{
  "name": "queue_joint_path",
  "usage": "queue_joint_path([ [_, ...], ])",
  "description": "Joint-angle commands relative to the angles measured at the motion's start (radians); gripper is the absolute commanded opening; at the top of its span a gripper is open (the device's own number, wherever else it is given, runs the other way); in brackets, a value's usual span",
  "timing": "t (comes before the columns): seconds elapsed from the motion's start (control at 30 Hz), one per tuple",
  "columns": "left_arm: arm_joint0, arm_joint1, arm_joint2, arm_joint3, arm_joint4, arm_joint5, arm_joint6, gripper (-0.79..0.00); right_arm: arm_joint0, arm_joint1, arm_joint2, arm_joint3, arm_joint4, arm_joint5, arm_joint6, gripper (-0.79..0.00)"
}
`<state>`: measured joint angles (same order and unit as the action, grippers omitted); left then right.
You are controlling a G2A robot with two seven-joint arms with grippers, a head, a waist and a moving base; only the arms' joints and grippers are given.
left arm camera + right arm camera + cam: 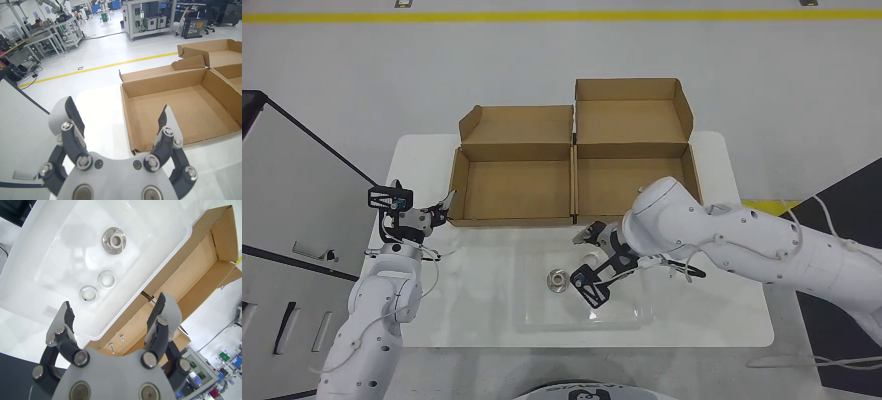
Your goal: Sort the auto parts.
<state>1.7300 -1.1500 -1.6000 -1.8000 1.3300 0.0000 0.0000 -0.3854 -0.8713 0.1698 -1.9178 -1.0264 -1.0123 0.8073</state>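
Note:
A clear plastic tray [542, 315] sits at the table's front. In it lie a metal flange [114, 241] and two plain metal rings [107, 279] [88, 293]. The flange [557, 280] rests toward the tray's left side. My right gripper [115, 308] hangs open over the tray's far rim [170, 255], a little above the rings and holding nothing. Two small bolts [111, 347] [122, 337] lie in the cardboard box just behind that rim. My left gripper [121, 113] stands open and empty at the left, by the near left corner of the left box [179, 106].
Two open cardboard boxes [512, 190] [632, 185] stand side by side at the table's back, lids folded back. The left one has a bare floor. The right arm [712, 235] crosses the right box's front edge. White table [472, 300] lies free left of the tray.

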Motion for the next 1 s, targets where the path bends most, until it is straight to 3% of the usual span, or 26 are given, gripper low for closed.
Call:
queue_joint_path([
  [0.0,0.0,0.0,0.0,0.0,0.0,0.0,0.0,0.0,-0.01,-0.003,0.0,0.0,-0.004,0.0,0.0,0.0],
  [0.1,0.0,0.0,0.0,0.0,0.0,0.0,0.0,0.0,-0.029,-0.008,0.0,0.004,-0.017,0.0,0.0,0.0],
  [0.13,0.0,0.0,0.0,0.0,0.0,0.0,0.0,0.0,-0.037,-0.01,0.0,0.007,-0.022,0.0,0.0,-0.043],
  [0.3,0.0,0.0,0.0,0.0,0.0,0.0,0.0,0.0,-0.062,-0.019,0.0,0.027,-0.036,0.0,0.001,-0.099],
  [0.6,0.0,0.0,0.0,0.0,0.0,0.0,0.0,0.0,-0.101,-0.027,0.0,0.057,-0.077,0.0,0.001,-0.074],
  [0.97,0.0,0.0,0.0,0.0,0.0,0.0,0.0,0.0,-0.165,-0.028,0.0,0.069,-0.253,0.0,0.001,-0.015],
])
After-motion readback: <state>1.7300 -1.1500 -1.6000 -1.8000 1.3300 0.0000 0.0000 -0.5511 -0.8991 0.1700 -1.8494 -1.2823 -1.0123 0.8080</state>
